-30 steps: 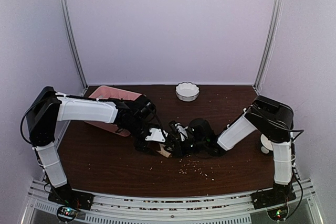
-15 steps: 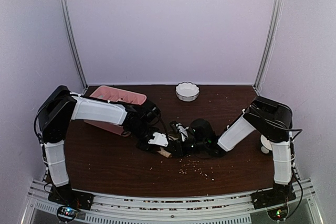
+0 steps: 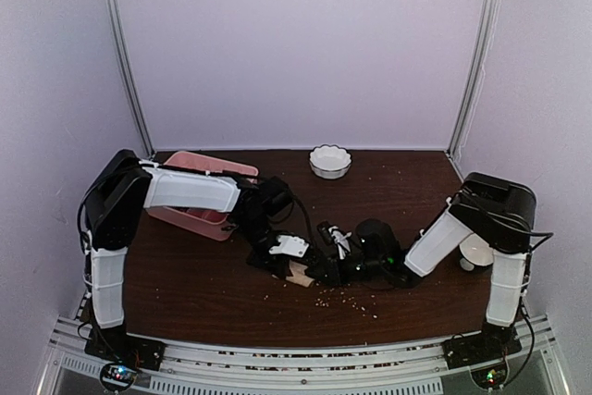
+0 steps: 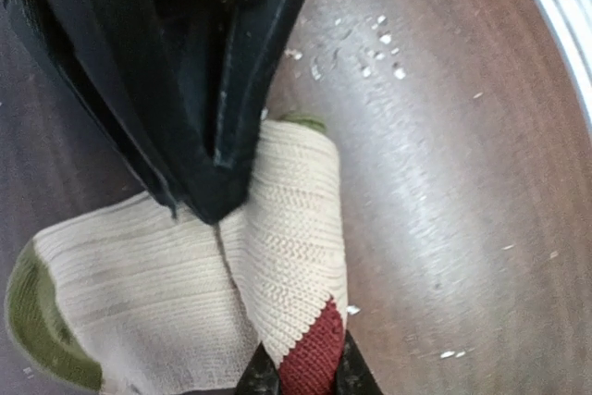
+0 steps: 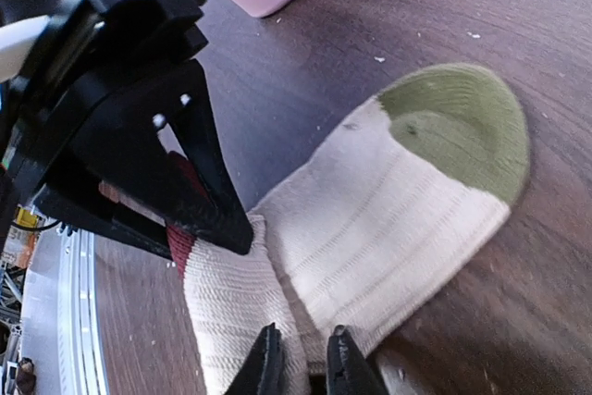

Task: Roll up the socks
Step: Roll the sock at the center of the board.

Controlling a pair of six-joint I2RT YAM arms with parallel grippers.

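Left tool [image 4: 217,212] comes down onto a beige sock [image 4: 296,219] with its two black fingers drawn together at the tips, which pinch the fabric right where a crease starts. Right tool [image 5: 303,360] is closed almost as far, with only a narrow gap showing, and it grips the same sock at the opposite edge of the fold.

From overhead little of this can be read. The two arms reach in from either side and meet near the middle of the dark tabletop [image 3: 185,275], and the sock is only a small tan scrap under the tool heads. That view alone gives the surroundings: a pink tray [image 3: 199,193] behind the left arm, a white bowl [image 3: 330,161] at the far edge, well apart from the sock, and crumbs [image 3: 347,295] scattered on the tabletop just in front of the tools.

The left wrist camera shows what the overhead one hides. The sock is folded over itself, with ribbed knit on top, an olive-green toe [image 4: 42,321] at one end, and a red patch [image 4: 310,358] caught between the left tool's tips. The right wrist camera shows the toe lying flat on the tabletop, pointing away from the left tool, and a bit of red behind the left tool's finger. Whether a second sock lies inside the fold cannot be told.
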